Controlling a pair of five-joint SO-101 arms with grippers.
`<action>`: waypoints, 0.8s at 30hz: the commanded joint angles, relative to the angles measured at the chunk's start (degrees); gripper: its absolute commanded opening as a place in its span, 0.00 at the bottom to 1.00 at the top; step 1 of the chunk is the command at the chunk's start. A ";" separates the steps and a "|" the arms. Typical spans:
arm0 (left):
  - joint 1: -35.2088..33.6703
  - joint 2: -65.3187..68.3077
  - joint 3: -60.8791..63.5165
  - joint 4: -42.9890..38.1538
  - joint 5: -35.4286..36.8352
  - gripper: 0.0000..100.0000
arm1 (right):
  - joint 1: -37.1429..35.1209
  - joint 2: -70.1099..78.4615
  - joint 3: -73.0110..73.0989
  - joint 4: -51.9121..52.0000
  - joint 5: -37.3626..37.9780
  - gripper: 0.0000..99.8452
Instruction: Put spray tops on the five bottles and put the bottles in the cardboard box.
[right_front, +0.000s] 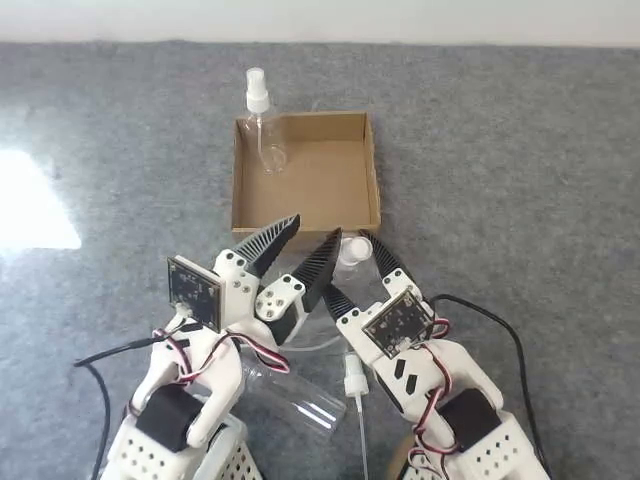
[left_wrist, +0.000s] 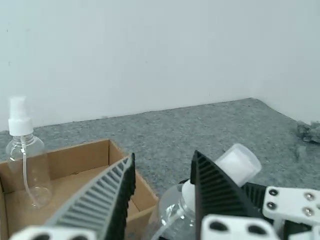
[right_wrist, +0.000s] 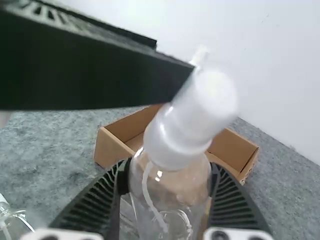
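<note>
the right gripper (right_front: 345, 262) (right_wrist: 167, 175) has its jaws pinched on the clear body of a bottle (right_front: 352, 252) (right_wrist: 170, 200) (left_wrist: 170, 207) that already carries its white spray top (right_wrist: 192, 112) (left_wrist: 240, 162). this bottle sits just outside the near wall of the cardboard box (right_front: 375, 170) (right_wrist: 117, 135) (left_wrist: 75, 155), close to the near right corner. the left gripper (right_front: 317, 224) (left_wrist: 163, 156) stands just beside it with jaws spread wide and nothing between them. its fingertips reach the box's near wall, and one finger (right_wrist: 75, 65) runs right alongside the held spray top; whether it touches cannot be told. the gap between the two grippers is tight. inside the box, a second bottle (right_front: 268, 140) (left_wrist: 27, 165) with a top on stands upright in the far left corner, against the walls, and the remaining floor of the box lies bare. nearer the arm bases, a third bottle (right_front: 290, 392) lies on its side on the grey table (right_front: 500, 150) between the two arms. a loose spray top (right_front: 354, 378) with its thin tube lies just beside it. wide grey surface lies open to both sides of the box and beyond its far wall.
</note>
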 joint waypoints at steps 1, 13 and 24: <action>0.62 0.53 -0.66 0.44 -0.62 0.17 | 0.31 -1.36 -1.58 -0.92 -0.26 0.11; 3.60 0.53 -0.66 1.41 -4.75 0.17 | 0.40 -1.36 -1.49 -0.84 -0.26 0.11; -8.35 0.44 -5.23 1.49 -1.58 0.17 | 5.14 -1.36 -0.97 2.15 -0.70 0.11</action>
